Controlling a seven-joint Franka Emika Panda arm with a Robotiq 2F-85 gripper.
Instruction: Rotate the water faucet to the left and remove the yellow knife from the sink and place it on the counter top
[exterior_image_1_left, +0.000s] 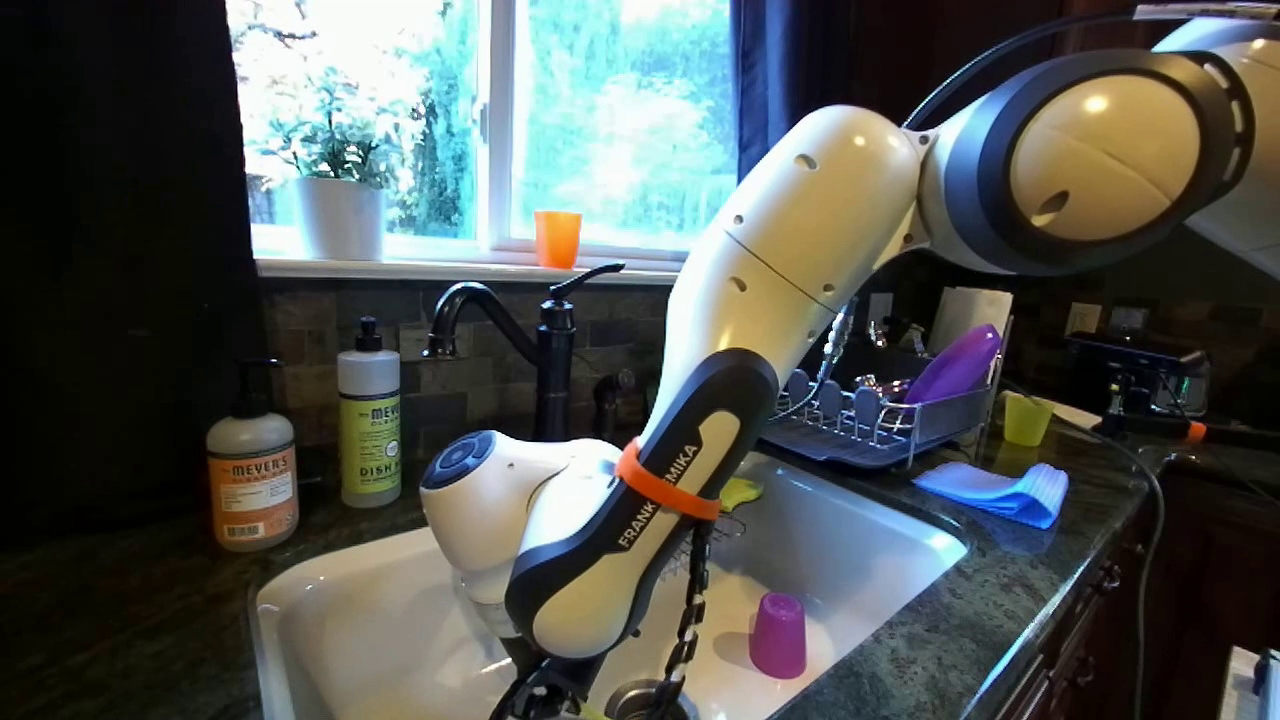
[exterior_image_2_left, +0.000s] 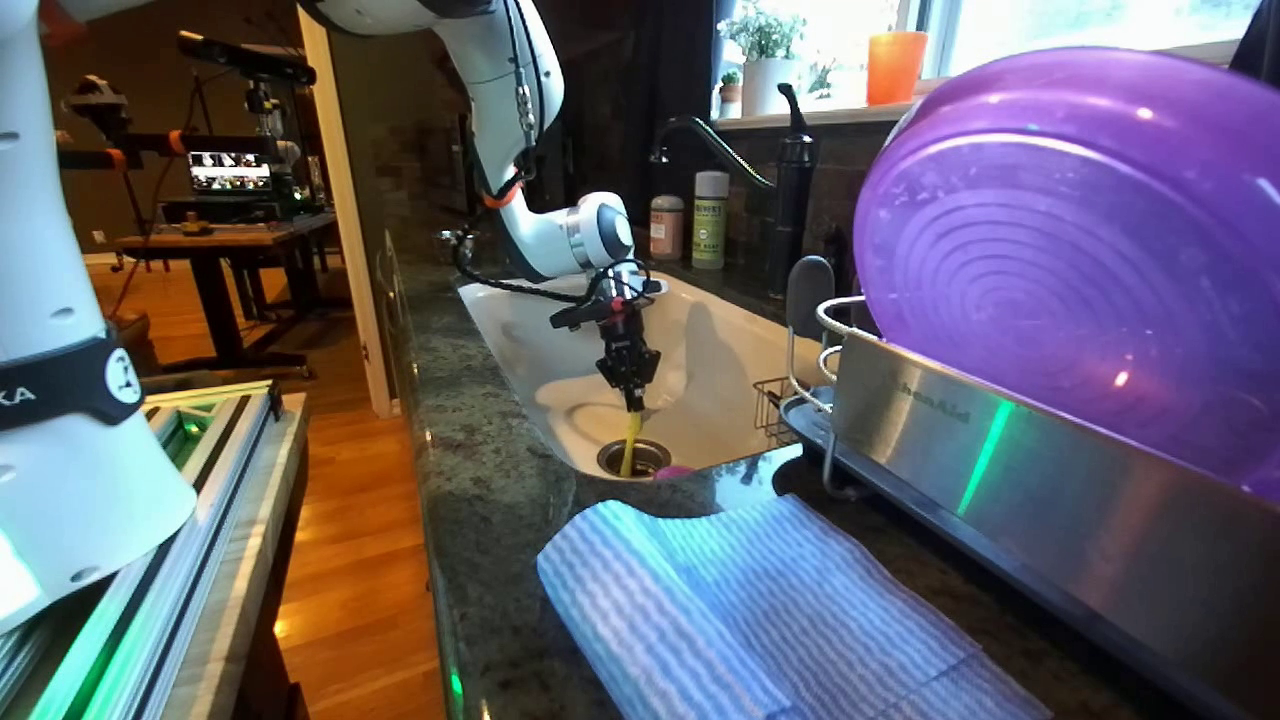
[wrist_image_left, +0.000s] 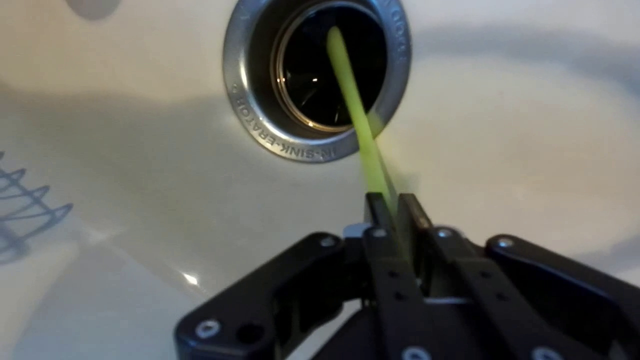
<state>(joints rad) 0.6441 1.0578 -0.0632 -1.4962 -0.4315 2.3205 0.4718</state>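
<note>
1. Knife (wrist_image_left: 356, 110) hung within the sink (wrist_image_left: 150, 175), its near end between the fingertips (wrist_image_left: 377, 210) and its far end over the dark opening of the drain (wrist_image_left: 270, 135).
2. The gripper (wrist_image_left: 394, 205) had it pinched: the jaws stood nearly together, with the knife in the narrow gap.
3. In an exterior view the gripper pointed down into the sink, the knife slanting below; whether its far end touched the drain could not be told.
4. The faucet (exterior_image_1_left: 553, 380) rose behind the sink, its spout arched towards the soap bottles (exterior_image_1_left: 370, 430) in both exterior views, its lever raised.
5. A purple cup (exterior_image_1_left: 779, 635) stood in the sink, near the drain.
6. A wire basket (wrist_image_left: 30, 215) sat there too, well apart from the gripper.
7. On the counter (exterior_image_2_left: 490, 500), a blue cloth (exterior_image_2_left: 760, 600) lay just beside the rack (exterior_image_2_left: 900, 430), which held a purple bowl (exterior_image_2_left: 1050, 250).
8. An orange cup (exterior_image_1_left: 557, 238) stood on the sill (exterior_image_1_left: 460, 268).
</note>
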